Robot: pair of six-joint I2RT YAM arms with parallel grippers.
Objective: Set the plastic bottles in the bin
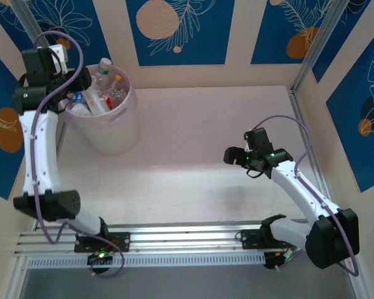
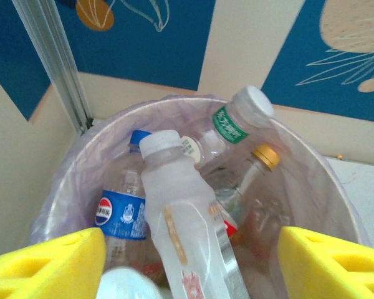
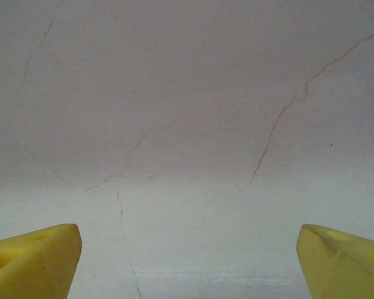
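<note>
The bin (image 2: pixel 327 171) is a round pale lilac basket with a liner, standing at the far left of the table (image 1: pixel 115 134). Several plastic bottles lie inside it: a frosted white one (image 2: pixel 177 199), a blue-labelled one (image 2: pixel 121 215), a green-labelled one (image 2: pixel 235 121) and a gold-capped one (image 2: pixel 265 158). My left gripper (image 2: pixel 190 268) hangs open over the bin's left side (image 1: pixel 75 99). The frosted bottle lies between the yellow fingers (image 2: pixel 47 265) with a gap on each side. My right gripper (image 3: pixel 187 261) is open over bare table right of centre (image 1: pixel 240 163).
Blue-and-cream patterned walls close in the table on the left, back and right, with metal posts (image 2: pixel 56 62) in the corners. The arms' mounting rail (image 1: pixel 174 240) runs along the near edge. The tabletop (image 3: pixel 187 124) is pale with thin cracks.
</note>
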